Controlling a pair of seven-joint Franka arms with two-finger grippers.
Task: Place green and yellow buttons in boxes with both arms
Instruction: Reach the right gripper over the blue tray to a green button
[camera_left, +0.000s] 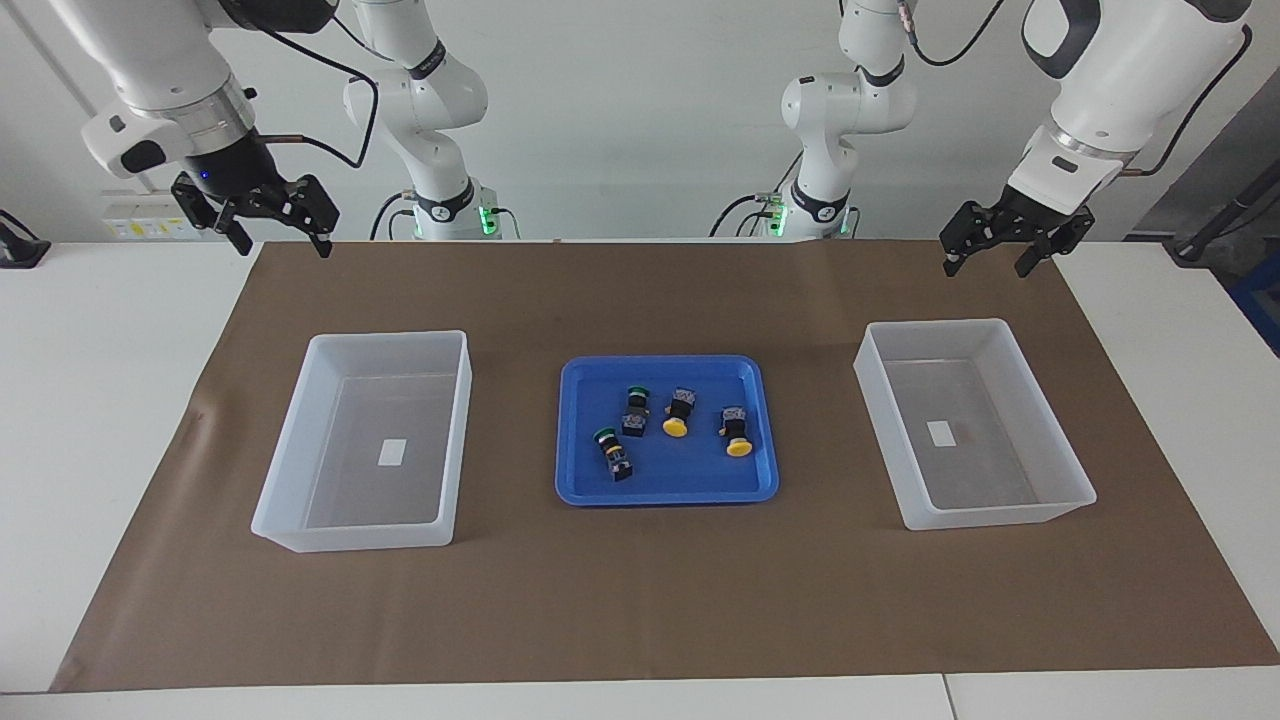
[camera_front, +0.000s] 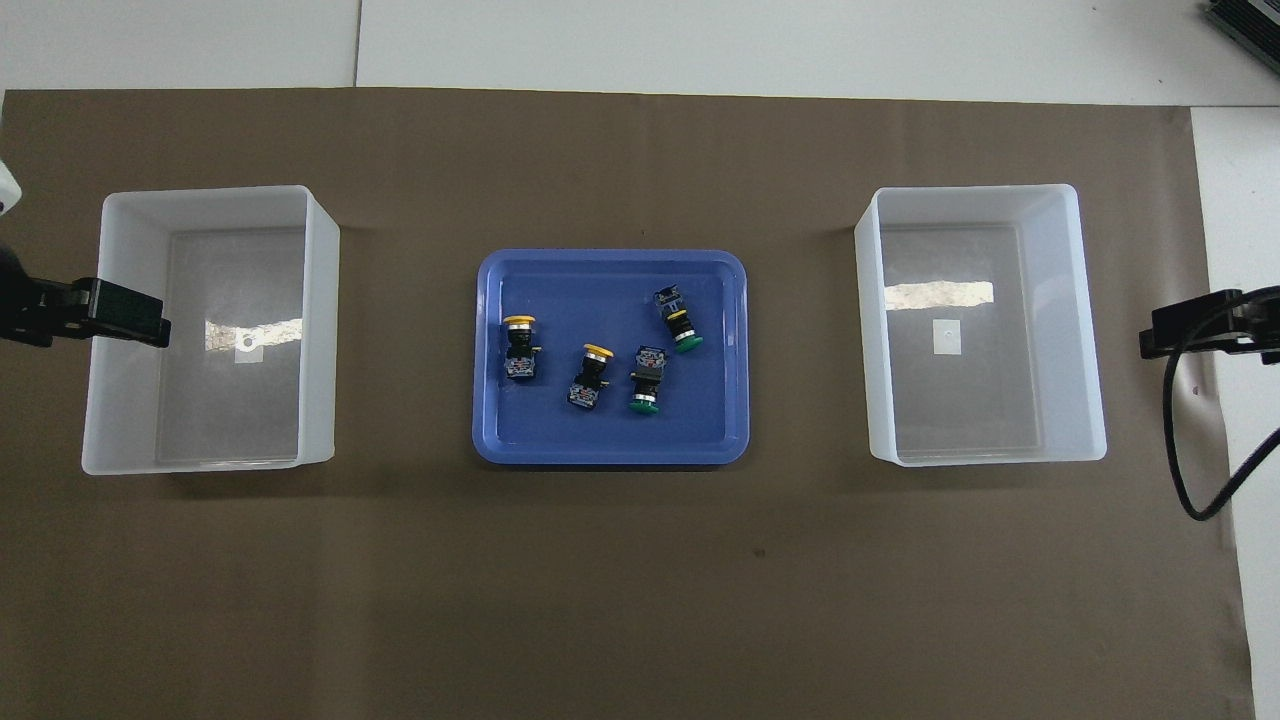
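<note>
Four buttons, two green (camera_left: 624, 429) and two yellow (camera_left: 707, 425), lie in the blue tray (camera_left: 667, 487) between two translucent boxes (camera_left: 365, 440) (camera_left: 972, 420). Left gripper (camera_left: 996, 258) and right gripper (camera_left: 280, 235) hang raised over the brown mat's (camera_left: 640, 600) two sides, fingers spread, holding nothing.

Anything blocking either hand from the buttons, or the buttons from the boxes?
Nothing visible. All four buttons lie loose in the blue tray, between two empty boxes. Left hand and right hand, both open, hang above the mat's two sides.
</note>
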